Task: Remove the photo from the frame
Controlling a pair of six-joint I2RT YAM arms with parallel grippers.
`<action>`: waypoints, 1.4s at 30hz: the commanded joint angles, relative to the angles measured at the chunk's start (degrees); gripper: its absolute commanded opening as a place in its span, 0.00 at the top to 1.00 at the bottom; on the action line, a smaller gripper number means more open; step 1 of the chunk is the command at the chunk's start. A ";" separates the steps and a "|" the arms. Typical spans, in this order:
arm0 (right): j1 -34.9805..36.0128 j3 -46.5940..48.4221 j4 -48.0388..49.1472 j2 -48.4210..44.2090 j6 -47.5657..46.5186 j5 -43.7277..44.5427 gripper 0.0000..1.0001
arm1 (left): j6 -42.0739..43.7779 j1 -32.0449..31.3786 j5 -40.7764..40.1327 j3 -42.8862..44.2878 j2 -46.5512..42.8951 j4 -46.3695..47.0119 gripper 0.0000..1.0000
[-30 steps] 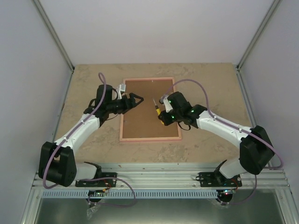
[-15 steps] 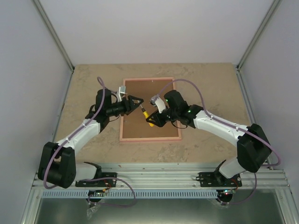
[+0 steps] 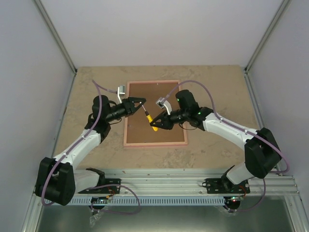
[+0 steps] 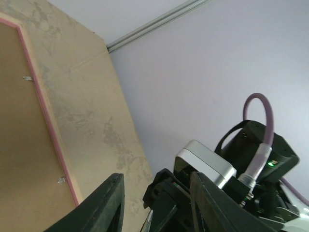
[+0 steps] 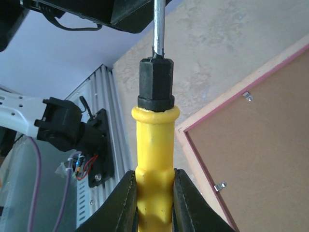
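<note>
The frame (image 3: 154,143) lies face down in the middle of the table, its brown fibreboard back up inside the pink edge (image 4: 46,113) (image 5: 241,89). The photo is hidden under that back. My right gripper (image 3: 159,124) (image 5: 153,179) is shut on the yellow handle of a screwdriver (image 3: 153,123) (image 5: 153,145), held above the frame's left half. The metal shaft points at my left gripper (image 3: 141,103) (image 4: 155,176). The left jaws stand apart, level with the shaft's tip, and nothing shows clamped between them.
Small metal clips (image 4: 61,180) (image 5: 220,186) hold the backing along the frame's inner edge. White walls close the table on three sides. An aluminium rail (image 3: 164,186) with the arm bases runs along the near edge.
The right gripper has carried the screwdriver left, towards the left gripper, and turned its shaft at it. The left jaws have narrowed and its wrist has risen.
</note>
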 commanded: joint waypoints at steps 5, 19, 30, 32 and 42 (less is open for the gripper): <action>-2.51 -1.48 2.39 -0.27 -0.75 -10.29 0.94 | -3.60 -0.32 2.04 -2.40 -1.68 6.84 0.71; -2.65 -0.68 2.57 1.68 -0.34 -9.66 0.80 | -2.72 -0.32 -1.34 -1.84 -2.47 2.42 1.00; -2.56 -2.29 8.72 -3.17 -0.51 -0.31 0.38 | -10.06 -0.32 -10.21 -1.60 -5.32 -3.60 1.00; -2.55 -3.20 10.83 -5.78 -1.73 2.63 0.32 | -12.22 -0.32 -11.62 -1.60 -5.65 -5.26 1.00; -1.45 -2.05 8.90 -8.07 -11.28 7.29 0.02 | -23.25 -0.33 -16.20 -0.69 -5.14 -10.84 1.00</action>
